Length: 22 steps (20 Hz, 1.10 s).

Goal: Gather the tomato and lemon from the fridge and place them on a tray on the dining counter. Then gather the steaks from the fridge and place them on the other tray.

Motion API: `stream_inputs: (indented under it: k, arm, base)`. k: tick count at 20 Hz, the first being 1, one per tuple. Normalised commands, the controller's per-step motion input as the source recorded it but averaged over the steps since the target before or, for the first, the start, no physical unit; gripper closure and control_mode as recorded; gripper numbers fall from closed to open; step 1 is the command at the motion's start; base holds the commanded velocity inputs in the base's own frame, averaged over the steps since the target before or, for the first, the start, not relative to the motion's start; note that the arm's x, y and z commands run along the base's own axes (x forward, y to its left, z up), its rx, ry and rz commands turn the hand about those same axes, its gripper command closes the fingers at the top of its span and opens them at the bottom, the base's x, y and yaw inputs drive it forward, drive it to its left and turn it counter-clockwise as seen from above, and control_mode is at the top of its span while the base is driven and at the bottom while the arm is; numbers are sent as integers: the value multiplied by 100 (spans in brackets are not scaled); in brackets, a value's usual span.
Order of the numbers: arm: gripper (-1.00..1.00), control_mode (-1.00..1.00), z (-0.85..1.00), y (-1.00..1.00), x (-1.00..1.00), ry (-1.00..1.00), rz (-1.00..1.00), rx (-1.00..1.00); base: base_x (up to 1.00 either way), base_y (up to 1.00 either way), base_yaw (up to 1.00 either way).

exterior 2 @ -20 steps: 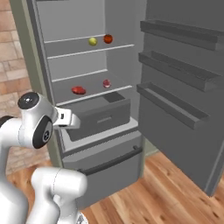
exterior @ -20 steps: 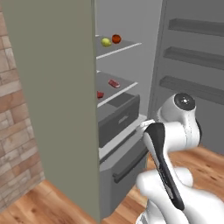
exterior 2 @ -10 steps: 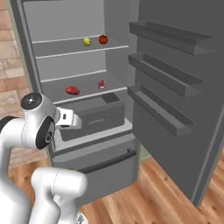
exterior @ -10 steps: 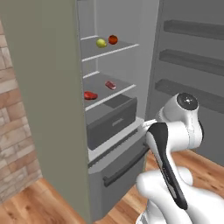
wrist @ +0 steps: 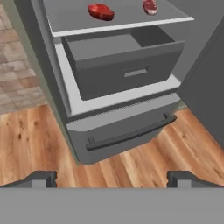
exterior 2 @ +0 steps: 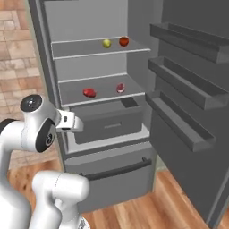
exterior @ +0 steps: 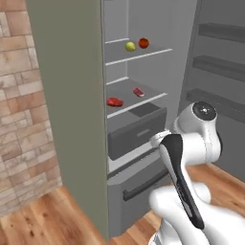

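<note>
The fridge (exterior 2: 134,147) stands open, and nothing has left it yet. The lemon (exterior 2: 106,43) and the tomato (exterior 2: 124,41) sit side by side on the upper shelf, near the top centre of the right base view; in the left base view they show at upper centre. One shelf down lie the two steaks (exterior 2: 89,93) — one toward the left, the other further right and back — also visible along the top edge of the hand view. Below them is a grey bin (wrist: 127,61), then the drawer front (wrist: 127,131) with its dark bar handle.

The end effector (wrist: 112,177) is spread wide and empty, its tips at the bottom of the hand view, aimed at the lower fridge and the wood floor (wrist: 30,140). By the look of it, every step is left — produce first, then the steaks.
</note>
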Motion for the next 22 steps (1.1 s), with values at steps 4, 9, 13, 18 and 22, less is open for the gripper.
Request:
stream_inputs:
  k: [4, 9, 13, 18, 22]
  arm:
    - [-100, 100, 0, 0, 0, 0, 0, 0]
    - [-100, 100, 0, 0, 0, 0, 0, 0]
    - [-100, 100, 0, 0, 0, 0, 0, 0]
    - [-100, 100, 0, 0, 0, 0, 0, 0]
    - [-100, 100, 0, 0, 0, 0, 0, 0]
  base:
    - [30, -55, 27]
    - [35, -59, 27]
    - [37, -45, 26]
    - [38, -20, 27]
    - [50, -23, 28]
